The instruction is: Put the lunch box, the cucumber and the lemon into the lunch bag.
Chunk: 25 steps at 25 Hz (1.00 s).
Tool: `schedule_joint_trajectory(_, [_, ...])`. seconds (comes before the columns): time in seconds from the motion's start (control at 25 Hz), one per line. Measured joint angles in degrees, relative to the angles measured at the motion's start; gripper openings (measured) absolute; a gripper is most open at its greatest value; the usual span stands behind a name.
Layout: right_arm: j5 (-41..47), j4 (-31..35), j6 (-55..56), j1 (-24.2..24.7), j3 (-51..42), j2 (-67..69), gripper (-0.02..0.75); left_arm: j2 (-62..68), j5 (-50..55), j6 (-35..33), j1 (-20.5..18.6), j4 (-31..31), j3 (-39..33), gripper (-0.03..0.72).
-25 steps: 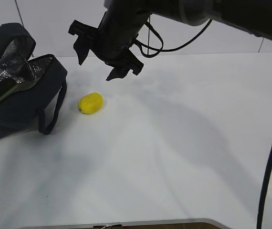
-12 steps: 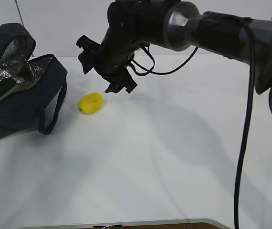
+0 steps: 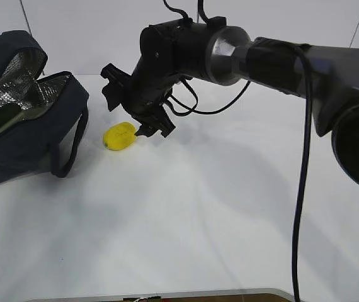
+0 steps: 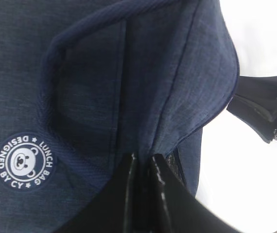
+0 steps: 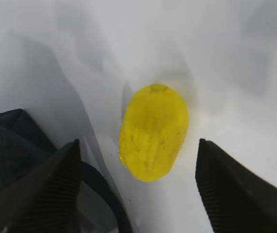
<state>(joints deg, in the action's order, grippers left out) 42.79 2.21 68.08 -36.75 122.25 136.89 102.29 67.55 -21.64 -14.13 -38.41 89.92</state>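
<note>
Now right tool (image 3: 135,110) spread wide above lemon (image 3: 119,136), lunch bag (image 3: 22,119) beside

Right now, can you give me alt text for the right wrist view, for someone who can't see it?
A yellow lemon lies on a white table, centred between the open jaws of the right gripper, which has not touched it. A dark bag strap shows at lower left.

lunch bag (image 3: 22,119): showing matt navy woven cloth, crinkled silver foil lining glinting inside | lemon (image 3: 119,136): looking waxy yellow, faintly dimpled | worktop (image 3: 230,207): appearing smooth matt white | right gripper (image 3: 135,107): showing matt black plastic | arm (image 3: 230,53): shining glossy black, with a grey band near the wrist
</note>
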Motion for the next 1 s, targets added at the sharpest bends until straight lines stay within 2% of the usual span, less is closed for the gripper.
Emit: schedule_joint_trajectory(1.0, [-3.95, 2.37, 0.13, -0.29, 0.67, 4.51, 0.581, 0.0, 0.0, -0.51, 0.0, 0.17, 0.0, 0.011])
